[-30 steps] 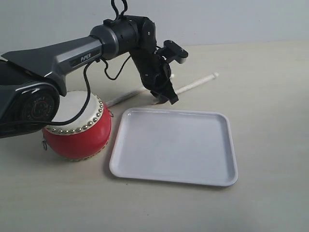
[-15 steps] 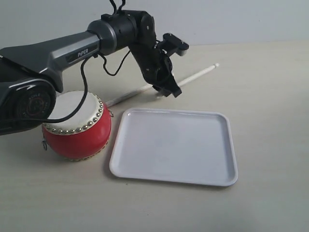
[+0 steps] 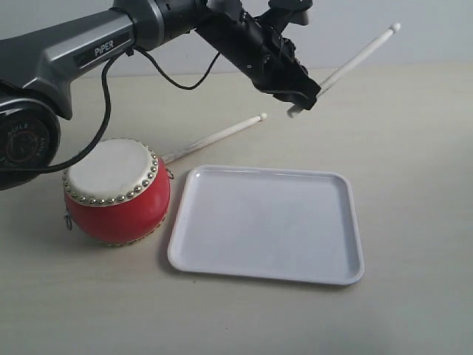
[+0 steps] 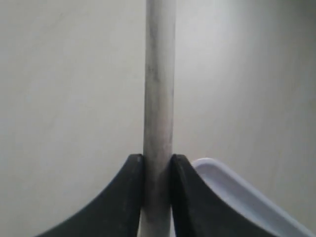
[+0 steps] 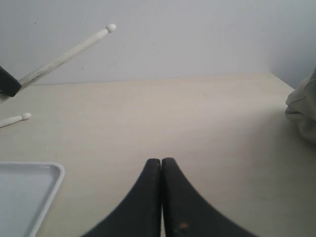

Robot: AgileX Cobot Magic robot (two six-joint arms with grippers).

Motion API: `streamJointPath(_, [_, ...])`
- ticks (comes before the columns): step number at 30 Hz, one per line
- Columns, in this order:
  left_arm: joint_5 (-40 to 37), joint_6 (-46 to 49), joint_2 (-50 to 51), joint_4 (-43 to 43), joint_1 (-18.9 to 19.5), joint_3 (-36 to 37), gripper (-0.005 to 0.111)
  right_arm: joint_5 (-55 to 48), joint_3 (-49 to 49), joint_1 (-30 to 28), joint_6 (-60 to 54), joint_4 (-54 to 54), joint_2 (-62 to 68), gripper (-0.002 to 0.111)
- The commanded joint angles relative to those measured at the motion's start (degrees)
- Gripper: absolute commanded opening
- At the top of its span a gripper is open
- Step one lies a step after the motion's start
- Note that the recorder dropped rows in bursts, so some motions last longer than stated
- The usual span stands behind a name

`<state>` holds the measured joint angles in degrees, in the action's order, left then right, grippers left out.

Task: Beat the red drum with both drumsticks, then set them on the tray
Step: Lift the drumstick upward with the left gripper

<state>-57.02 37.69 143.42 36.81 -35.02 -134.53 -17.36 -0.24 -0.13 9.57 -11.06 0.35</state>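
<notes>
Left gripper (image 3: 301, 100) clamps a drumstick (image 3: 356, 55), seemingly near its butt, upper centre; right gripper (image 5: 161, 165) is pinched together, empty. Striking the red drum (image 3: 118, 198) could lever the stick loose.

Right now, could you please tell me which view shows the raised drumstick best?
The exterior view: the raised drumstick shows nearly whole, bead tip to left pincer. Left wrist shows only clamped shaft; right wrist, its tip end.

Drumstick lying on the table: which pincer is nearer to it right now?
Left. The left pincer hangs raised near the bead tip of the lying drumstick, gripping the other drumstick. The right pincer, shut and empty, is farther off, past a corner of the tray.
</notes>
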Motion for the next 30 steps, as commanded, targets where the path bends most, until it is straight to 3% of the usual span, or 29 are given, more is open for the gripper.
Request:
streamJointPath(1, [0.1,3.3,-1.2,6.7,0.1,1.1,0.000,-0.1,0.2,-0.3,-3.0,-4.4,-0.4,0.000])
streamJointPath(7, [4.8,5.7,-5.1,7.2,-0.1,9.8,0.000,0.1,0.2,-0.3,-3.1,-12.7,-0.4,0.000])
streamJointPath(10, [9.6,8.3,-9.6,7.3,-0.6,17.7,0.000,1.5,0.2,-0.3,-3.1,-16.9,-0.4,0.000])
streamJointPath(16, [22.7,15.6,-19.9,13.3,-0.6,34.9,0.000,3.8,0.2,-0.3,-1.3,-15.0,-0.4,0.000])
streamJointPath(19, [27.0,26.6,-24.1,23.9,-0.6,42.7,0.000,3.7,0.2,-0.3,-1.3,-14.5,-0.4,0.000])
streamJointPath(26, [28.5,64.8,-32.0,63.1,-0.6,60.3,0.000,3.8,0.2,-0.3,-1.3,-14.6,-0.4,0.000])
streamJointPath(30, [23.9,70.6,-34.6,63.1,-0.6,65.8,0.000,6.0,0.2,-0.3,-1.3,-13.5,-0.4,0.000])
